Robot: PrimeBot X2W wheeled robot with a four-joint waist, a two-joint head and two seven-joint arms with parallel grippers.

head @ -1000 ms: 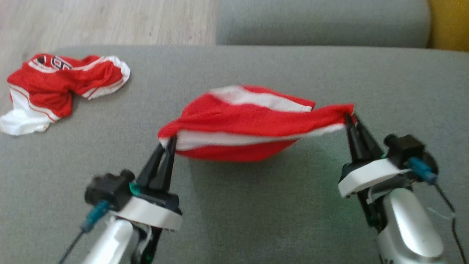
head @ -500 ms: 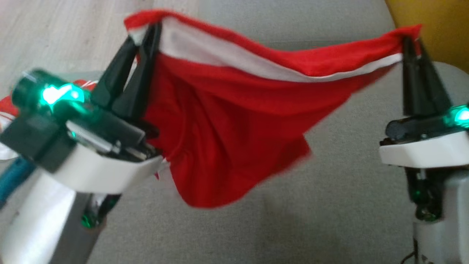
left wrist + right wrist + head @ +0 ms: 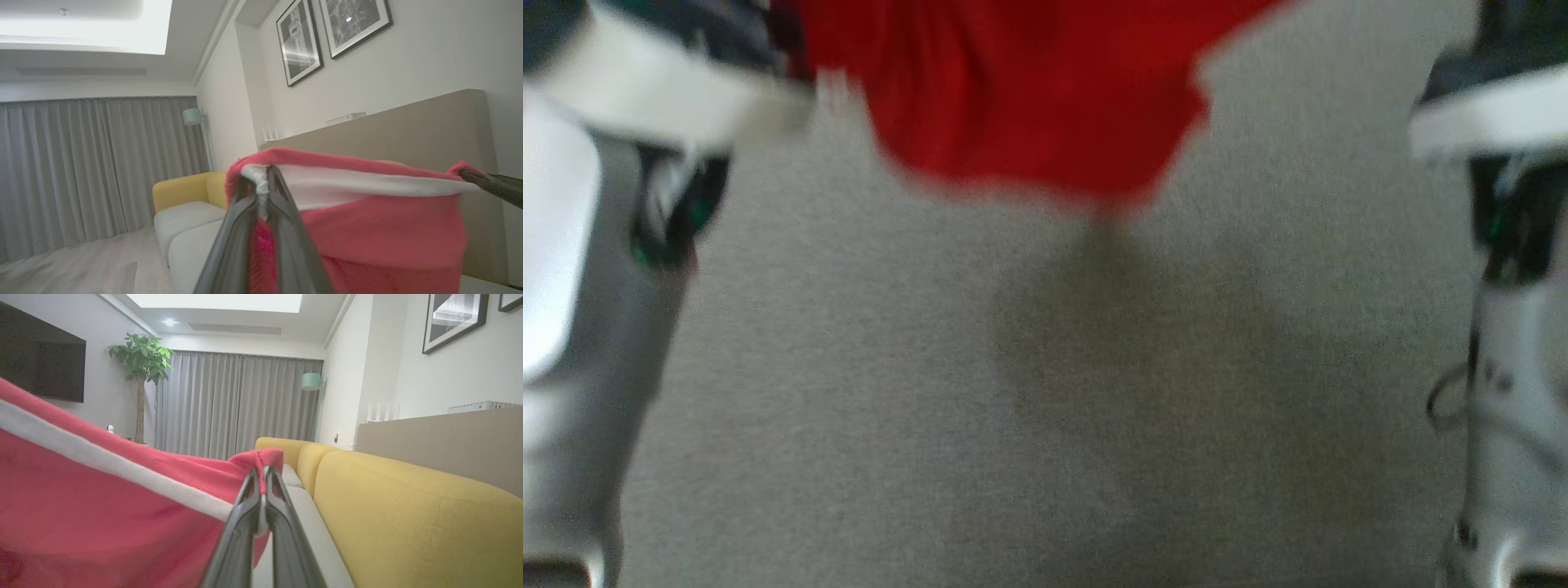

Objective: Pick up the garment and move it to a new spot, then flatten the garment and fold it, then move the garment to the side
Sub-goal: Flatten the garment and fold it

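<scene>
1. My left claw (image 3: 267,179) is clamped shut on one corner of the red fabric garment with a white band along its top edge (image 3: 367,228). In the left wrist view the pinch sits at the lower middle of the frame, with the white hem bunched between my fingers.
2. My right claw (image 3: 261,479) is closed on the opposite corner, at the lower middle of the right wrist view. From there the cloth stretches away to the left of the frame.
3. The garment hangs in the air between my two claws, its banded edge pulled fairly taut. In the blurred head view its loose red bottom shows at the top centre, clear of the grey woven cushion surface (image 3: 1045,457), where its shadow falls mid-frame.
4. Done, as I judge it: the pick-up. The garment is off the surface and held by two corners.
5. In hand: the carry to a new spot. I cannot tell from these views where that spot lies, and the cloth is not yet set down.
6. Left to do: lay it down, flatten it, fold it, then move it to the side. None of these steps has begun.
7. By my reckoning I am early in the task, within the first of its three parts.
</scene>
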